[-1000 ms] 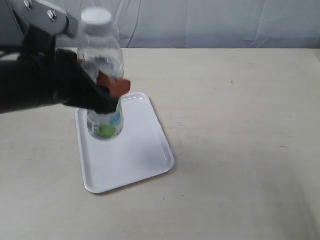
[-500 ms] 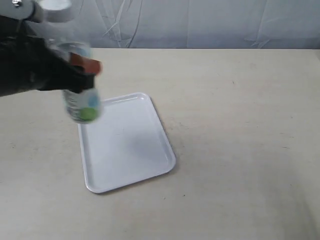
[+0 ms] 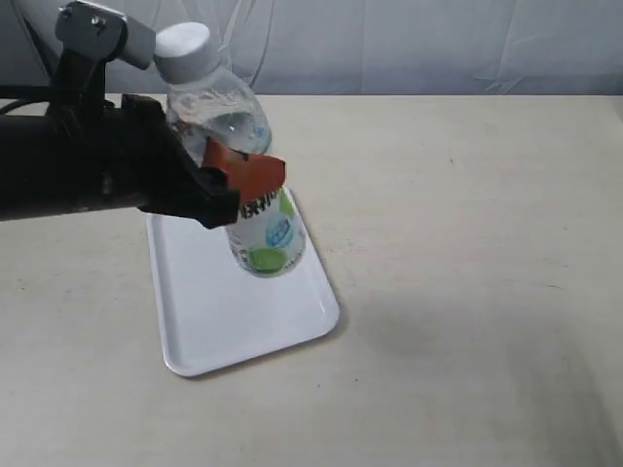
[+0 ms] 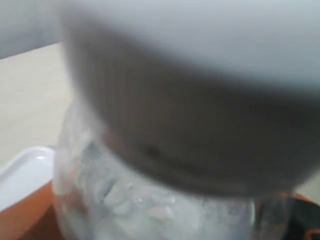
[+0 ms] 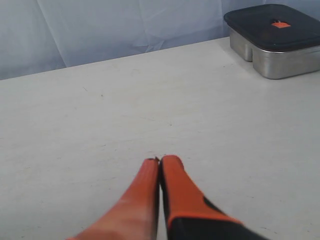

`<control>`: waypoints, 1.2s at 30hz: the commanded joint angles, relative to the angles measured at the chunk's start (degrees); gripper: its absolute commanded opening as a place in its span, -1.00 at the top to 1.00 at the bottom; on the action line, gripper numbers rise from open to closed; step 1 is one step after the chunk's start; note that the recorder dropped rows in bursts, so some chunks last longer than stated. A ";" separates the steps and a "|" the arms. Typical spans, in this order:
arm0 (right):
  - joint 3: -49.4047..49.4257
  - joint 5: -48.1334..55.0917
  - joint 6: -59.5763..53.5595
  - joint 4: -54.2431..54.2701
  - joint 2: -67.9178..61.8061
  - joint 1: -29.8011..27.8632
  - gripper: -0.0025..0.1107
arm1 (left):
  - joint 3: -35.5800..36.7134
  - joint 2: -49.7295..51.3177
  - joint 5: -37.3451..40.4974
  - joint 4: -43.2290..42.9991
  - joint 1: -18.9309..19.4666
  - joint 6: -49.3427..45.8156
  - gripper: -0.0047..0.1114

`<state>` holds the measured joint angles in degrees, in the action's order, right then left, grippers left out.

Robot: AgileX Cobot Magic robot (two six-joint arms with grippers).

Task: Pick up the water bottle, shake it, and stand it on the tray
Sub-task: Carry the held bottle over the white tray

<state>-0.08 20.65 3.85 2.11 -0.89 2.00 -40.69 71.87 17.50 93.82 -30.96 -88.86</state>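
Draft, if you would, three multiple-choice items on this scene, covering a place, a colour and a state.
1. Where is the water bottle?
A. Lying on its side, released.
B. Gripped, tilted, by the left end effector over the tray.
C. Standing upright beside the tray.

2. What colour is the bottle's cap?
A. White.
B. Blue.
C. Red.

3. How is the right end effector?
A. Wide open.
B. Shut on the bottle.
C. Shut, holding nothing.

Answers: 1 B, the orange fingers clamp its middle in the exterior view; 2 A, the cap shows white; 3 C, its fingertips meet over bare table.
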 commanded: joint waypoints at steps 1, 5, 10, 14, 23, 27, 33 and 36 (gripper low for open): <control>0.08 -0.36 -0.22 -0.24 0.29 -0.27 0.88 | 0.40 -0.28 -22.77 0.73 0.95 4.26 0.92; 0.08 -0.36 -0.22 -0.13 0.29 -0.27 0.88 | -0.47 -1.22 -16.42 -6.78 1.25 4.27 0.92; 0.08 -0.36 -0.22 -0.13 0.29 -0.27 0.88 | -1.01 -0.02 -17.50 -6.93 1.25 4.38 0.92; 0.08 -0.36 -0.22 -0.13 0.29 -0.27 0.88 | -1.01 3.25 -15.29 -7.02 1.25 4.27 0.92; 0.08 -0.36 -0.22 -0.13 0.29 -0.27 0.88 | -1.01 7.48 -17.50 -7.39 1.25 4.27 0.92; 0.08 -0.36 -0.22 -0.13 0.29 -0.27 0.88 | -1.11 7.58 -19.20 -7.64 1.25 4.27 0.92; 0.08 -0.36 -0.22 -0.13 0.29 -0.27 0.88 | -3.91 7.79 -18.57 -7.52 1.25 4.51 0.92; 0.08 -0.36 -0.22 -0.13 0.29 -0.27 0.88 | -5.75 9.47 -18.57 -7.39 1.25 4.51 0.92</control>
<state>-0.08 20.65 3.85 2.11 -0.89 2.00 -44.46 80.31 -0.90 86.11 -29.62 -84.56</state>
